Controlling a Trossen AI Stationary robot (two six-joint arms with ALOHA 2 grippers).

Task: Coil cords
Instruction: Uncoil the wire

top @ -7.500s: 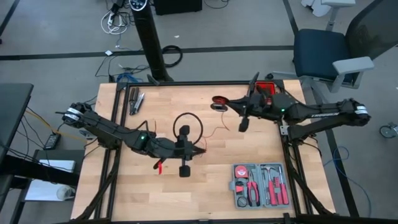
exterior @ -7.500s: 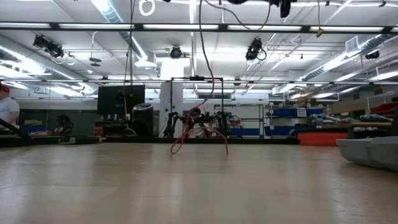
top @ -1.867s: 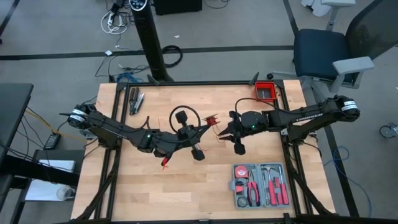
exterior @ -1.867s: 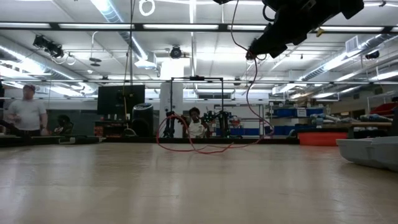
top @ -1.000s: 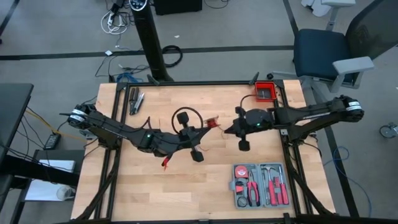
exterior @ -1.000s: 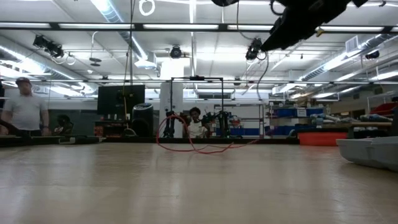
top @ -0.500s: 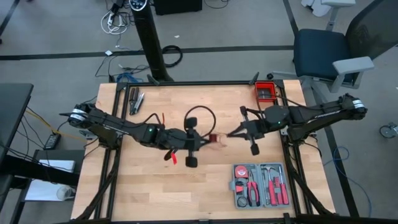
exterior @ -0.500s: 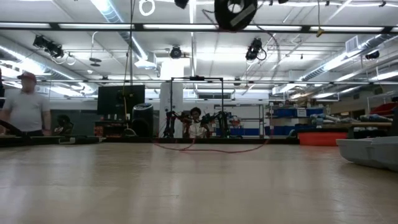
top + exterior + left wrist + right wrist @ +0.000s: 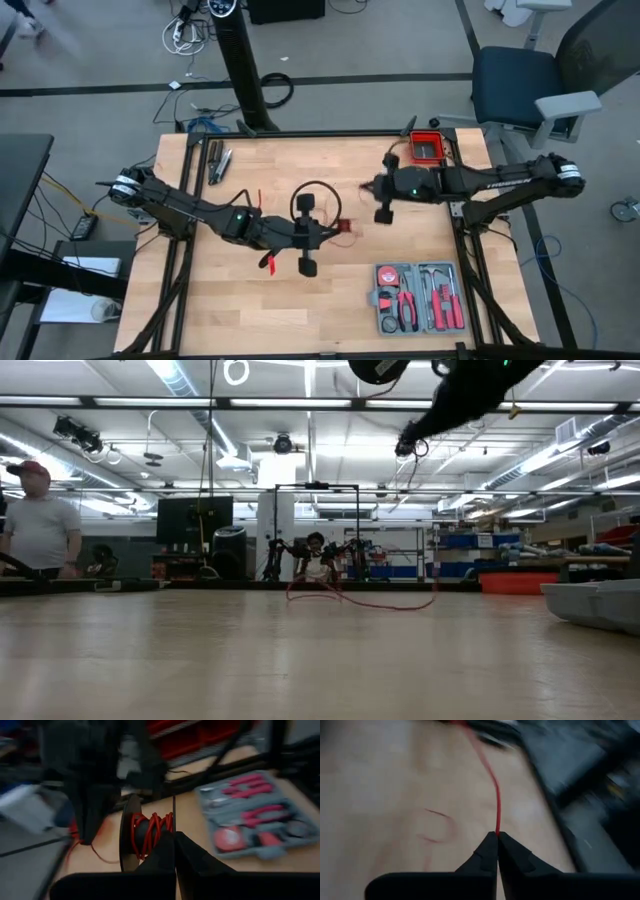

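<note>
The thin red cord (image 9: 492,780) is partly wound on a small black spool (image 9: 145,835). In the high view the spool (image 9: 345,227) shows at the table's middle, at the tip of my left gripper (image 9: 335,229), which is shut on it. My right gripper (image 9: 366,188) hangs to the spool's far right and is shut on the cord. In the low view a slack stretch of the cord (image 9: 365,601) lies flat on the table top. Both grippers stay above the table. My left gripper pinches the spool's thin flange (image 9: 173,822) between its two fingers, edge-on, beside the red windings. The spool is lifted clear of the table. My right gripper pinches a single strand of the cord (image 9: 497,831) at its fingertips. From there the cord runs on ahead of the fingers, over the table.
A grey tool case (image 9: 417,297) with red-handled tools lies open at the near right. A red bin (image 9: 426,148) sits at the far right corner, and loose metal tools (image 9: 218,163) lie at the far left. A person (image 9: 40,525) stands in the room beyond.
My left gripper has turned and kept the spool at the table's middle. My right gripper, still shut on the cord, turned and came down lower over the table. The cord's upright loop on the table has dropped flat.
</note>
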